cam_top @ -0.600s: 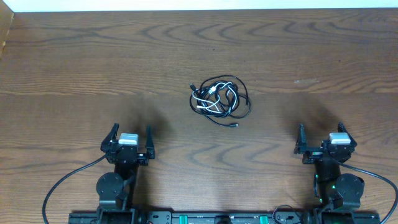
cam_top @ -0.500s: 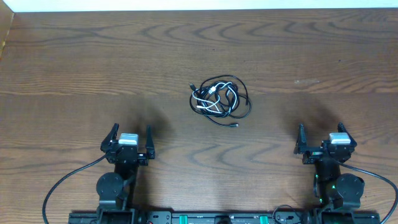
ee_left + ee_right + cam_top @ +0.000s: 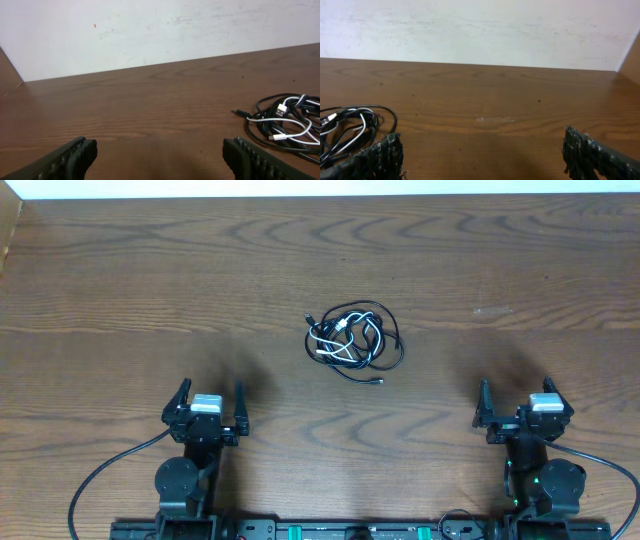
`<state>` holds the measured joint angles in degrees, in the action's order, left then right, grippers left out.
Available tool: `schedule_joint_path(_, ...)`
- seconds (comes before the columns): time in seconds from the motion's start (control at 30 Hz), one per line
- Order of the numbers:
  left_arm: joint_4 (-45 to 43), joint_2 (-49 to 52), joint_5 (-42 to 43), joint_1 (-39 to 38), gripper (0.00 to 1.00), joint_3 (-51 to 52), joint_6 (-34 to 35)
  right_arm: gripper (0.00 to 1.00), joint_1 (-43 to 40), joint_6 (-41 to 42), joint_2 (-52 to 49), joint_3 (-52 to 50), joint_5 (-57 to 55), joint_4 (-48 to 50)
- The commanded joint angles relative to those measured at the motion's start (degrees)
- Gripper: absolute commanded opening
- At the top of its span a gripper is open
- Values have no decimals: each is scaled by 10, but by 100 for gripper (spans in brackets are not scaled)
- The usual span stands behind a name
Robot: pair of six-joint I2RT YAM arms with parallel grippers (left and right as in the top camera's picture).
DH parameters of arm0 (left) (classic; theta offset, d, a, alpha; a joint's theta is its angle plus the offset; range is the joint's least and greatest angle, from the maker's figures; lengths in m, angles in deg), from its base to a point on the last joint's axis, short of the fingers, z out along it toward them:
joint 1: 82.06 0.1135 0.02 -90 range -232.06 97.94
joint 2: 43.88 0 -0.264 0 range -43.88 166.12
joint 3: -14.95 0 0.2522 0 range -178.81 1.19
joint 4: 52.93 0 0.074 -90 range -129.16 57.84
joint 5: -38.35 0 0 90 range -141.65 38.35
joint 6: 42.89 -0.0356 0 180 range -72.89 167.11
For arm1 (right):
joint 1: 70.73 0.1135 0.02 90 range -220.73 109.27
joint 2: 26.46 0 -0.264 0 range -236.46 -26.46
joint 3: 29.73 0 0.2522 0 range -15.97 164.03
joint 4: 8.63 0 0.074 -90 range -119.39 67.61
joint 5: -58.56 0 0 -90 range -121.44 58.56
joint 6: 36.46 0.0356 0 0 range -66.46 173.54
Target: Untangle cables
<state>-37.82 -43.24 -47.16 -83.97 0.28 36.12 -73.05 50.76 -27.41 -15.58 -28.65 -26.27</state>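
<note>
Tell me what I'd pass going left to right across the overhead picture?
Black two-fingered left pincer → tangled bundle of thin black and white cables → black two-fingered right pincer.

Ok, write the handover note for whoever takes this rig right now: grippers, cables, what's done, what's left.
Left gripper: open, empty, at the near edge of the table, apart from the cables.
Right gripper: open, empty, also at the near edge.
The cables: one tangled bundle, black cords with one white, lying mid-table ahead of and between both arms.
Done: nothing visible; neither gripper is touching the bundle.
Left: reach in, pull the cords apart.
</note>
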Motion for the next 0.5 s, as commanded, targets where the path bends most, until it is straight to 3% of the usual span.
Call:
schedule_joint_path(0.0, 24, -3, 2, 3, 88, 7, -8, 99, 3, -7, 5, -1, 2, -2)
schedule_joint_path(0.47, 24, -3, 2, 3, 88, 7, -8, 99, 3, -7, 5, -1, 2, -2)
